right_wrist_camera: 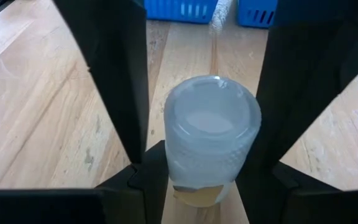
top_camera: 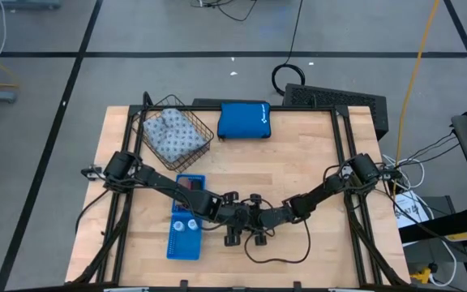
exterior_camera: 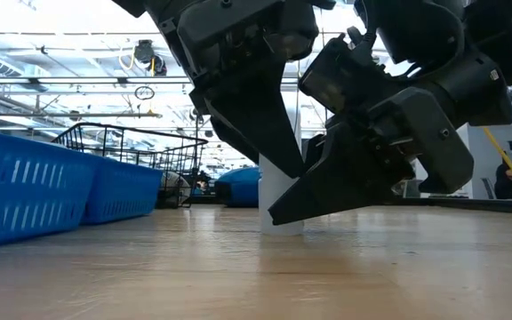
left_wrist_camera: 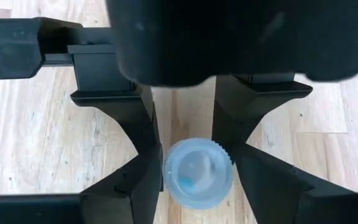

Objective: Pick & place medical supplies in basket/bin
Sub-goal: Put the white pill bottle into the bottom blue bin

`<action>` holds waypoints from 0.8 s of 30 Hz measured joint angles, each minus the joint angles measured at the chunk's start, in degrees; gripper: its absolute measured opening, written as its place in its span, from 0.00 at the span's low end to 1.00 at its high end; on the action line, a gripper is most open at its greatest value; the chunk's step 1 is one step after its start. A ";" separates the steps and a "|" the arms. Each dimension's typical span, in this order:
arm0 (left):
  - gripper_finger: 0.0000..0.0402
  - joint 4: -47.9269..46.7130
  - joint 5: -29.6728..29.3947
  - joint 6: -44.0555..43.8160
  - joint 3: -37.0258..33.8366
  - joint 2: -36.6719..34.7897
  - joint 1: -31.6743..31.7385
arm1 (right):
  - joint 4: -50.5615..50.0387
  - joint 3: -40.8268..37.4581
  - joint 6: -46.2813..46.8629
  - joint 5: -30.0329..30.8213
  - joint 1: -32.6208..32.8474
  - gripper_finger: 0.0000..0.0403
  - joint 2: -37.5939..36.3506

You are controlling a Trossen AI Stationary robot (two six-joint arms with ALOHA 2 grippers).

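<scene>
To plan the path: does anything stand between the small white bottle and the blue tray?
Only the left gripper, on the tray's side of the white bottle; the right gripper is opposite. Nothing else shows before the blue tray.

Hidden from above: small white bottle (exterior_camera: 281, 203), buried under both grippers near the blue tray (top_camera: 173, 244). Partly masked at table height by the left gripper (exterior_camera: 269, 169) and right gripper (exterior_camera: 327, 191). Base cut off by dark fingers (right_wrist_camera: 114, 81) up close. Too small to identify beside the tray's white discs (top_camera: 185, 226): a dark item (top_camera: 190, 184).
</scene>
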 joint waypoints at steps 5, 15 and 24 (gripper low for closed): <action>0.56 -0.04 0.07 0.31 0.00 -0.01 -0.02 | 0.00 0.00 0.01 0.02 0.00 0.37 0.00; 0.56 -2.99 -0.33 0.29 0.00 -1.79 0.09 | 0.00 0.00 0.04 -0.04 0.04 0.38 0.00; 0.56 -2.84 -0.45 -0.04 0.00 -1.75 0.07 | 0.02 0.00 0.05 -0.07 0.04 0.37 0.02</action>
